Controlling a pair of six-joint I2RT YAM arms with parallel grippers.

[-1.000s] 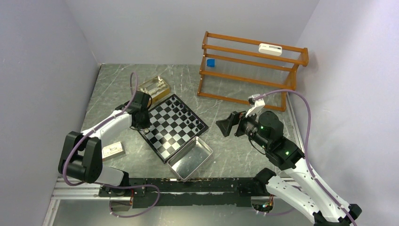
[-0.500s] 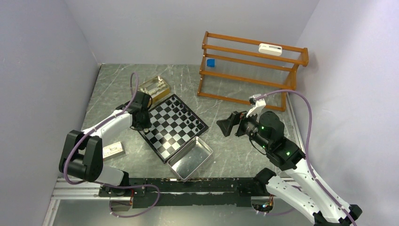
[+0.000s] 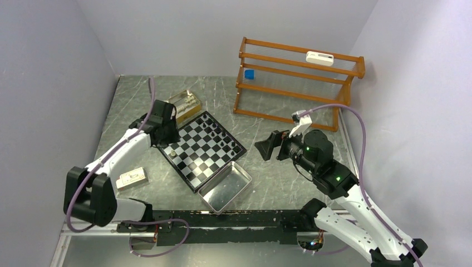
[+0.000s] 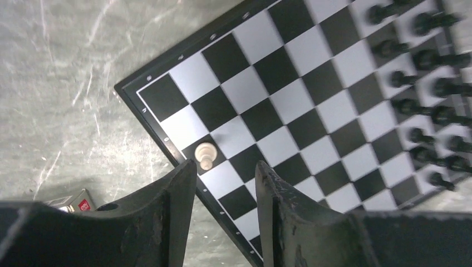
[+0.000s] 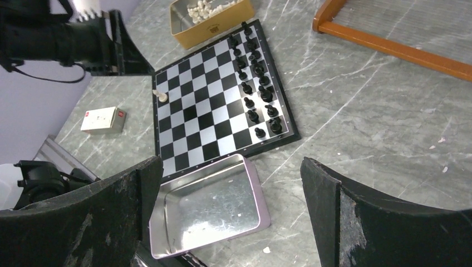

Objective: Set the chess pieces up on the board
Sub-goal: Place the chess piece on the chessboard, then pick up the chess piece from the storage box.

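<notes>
Board (image 3: 203,150): black pieces (image 3: 222,136) ranked, 2 o'clock edge; one white piece (image 4: 205,155) placed, 9 o'clock side. Remaining whites (image 5: 209,8): gold box (image 3: 183,104), 11 o'clock. My left pincer (image 4: 225,167): part-spread, empty; right pincer (image 5: 229,164): wide, empty.

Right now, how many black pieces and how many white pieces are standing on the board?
Black pieces: 16
White pieces: 1
Total on the board: 17

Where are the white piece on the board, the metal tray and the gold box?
white piece (image 4: 205,154), left wrist view, its body.
metal tray (image 5: 211,206), right wrist view, bare floor.
gold box (image 5: 214,26), right wrist view, front wall.
</notes>
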